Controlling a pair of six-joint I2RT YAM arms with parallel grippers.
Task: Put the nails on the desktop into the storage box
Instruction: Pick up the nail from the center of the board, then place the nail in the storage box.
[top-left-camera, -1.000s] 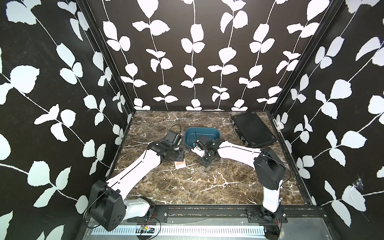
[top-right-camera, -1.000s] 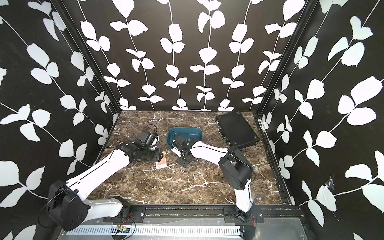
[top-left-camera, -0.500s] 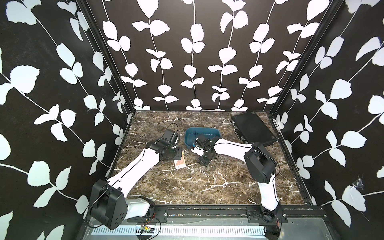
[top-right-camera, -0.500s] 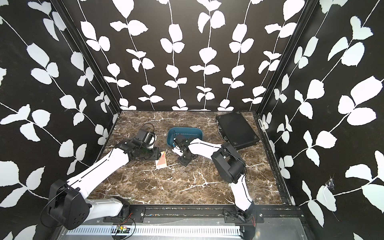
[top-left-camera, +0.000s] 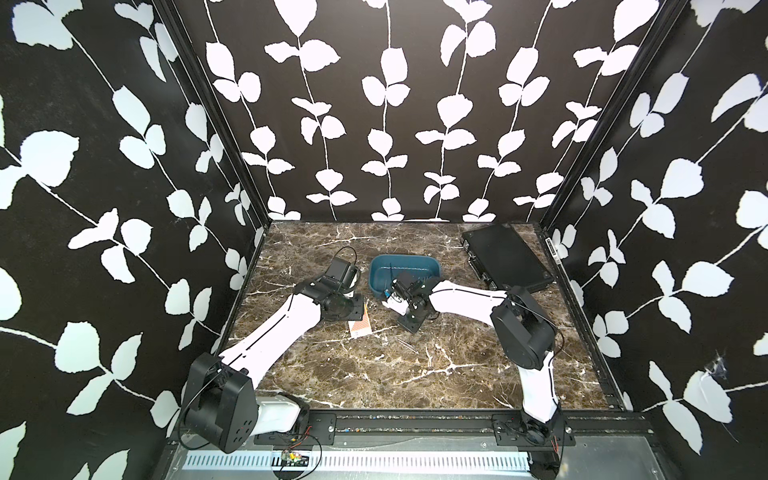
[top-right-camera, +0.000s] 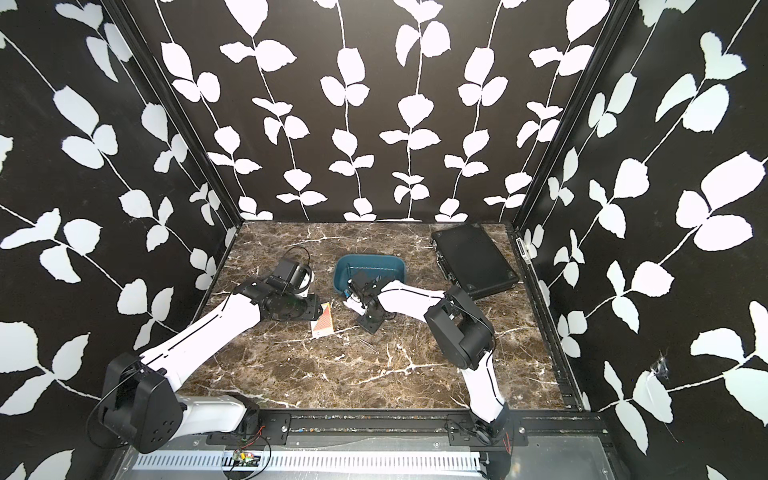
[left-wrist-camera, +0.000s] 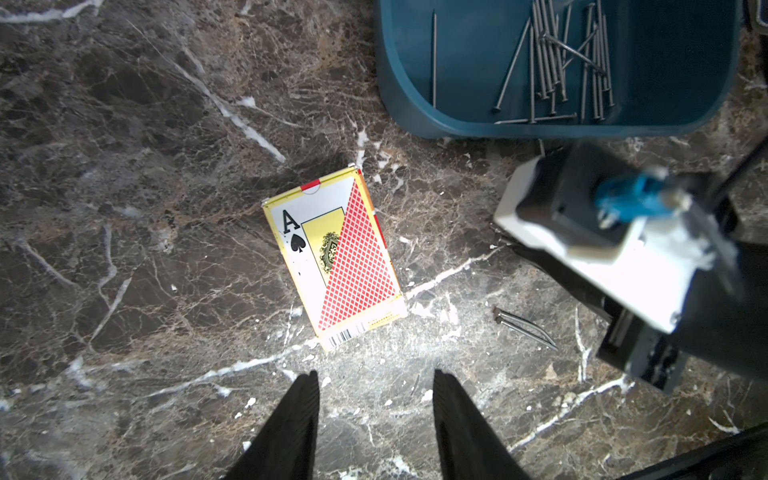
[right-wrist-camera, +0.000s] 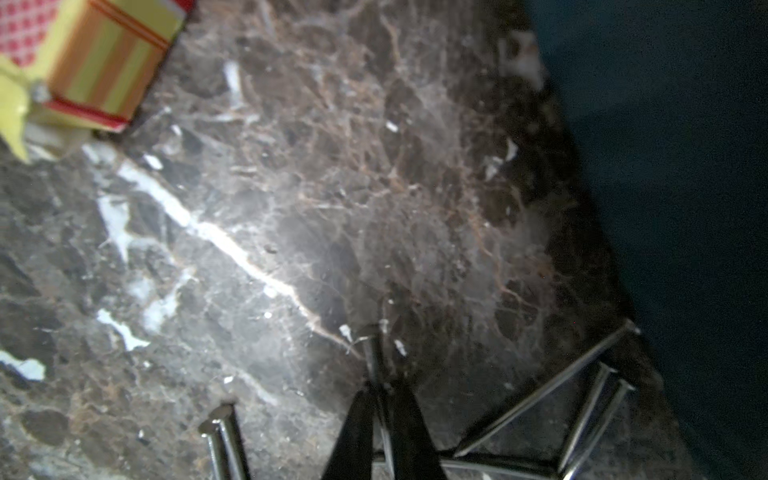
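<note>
A lab-style robot booth: leaf-print backdrop walls (top-left-camera: 386, 124), marble-look desktop (top-left-camera: 374, 374), arm bases (top-left-camera: 274, 413) on a black front rail (top-left-camera: 415, 420).

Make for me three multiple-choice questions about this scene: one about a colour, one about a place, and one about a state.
1. What colour is the tub?
A. red
B. teal-blue
C. white

2. Where is the card box?
A. inside the tub
B. leaning upright against the tub
C. flat on the desktop, apart from the tub

3. How is the left gripper?
A. open and empty
B. shut on the card box
C. shut on the tub's rim

Answers:
1 B: its walls and floor are teal-blue.
2 C: in the left wrist view, bare marble shows between the card box and the tub.
3 A: its jaws stand apart, with only the desktop between them.
</note>
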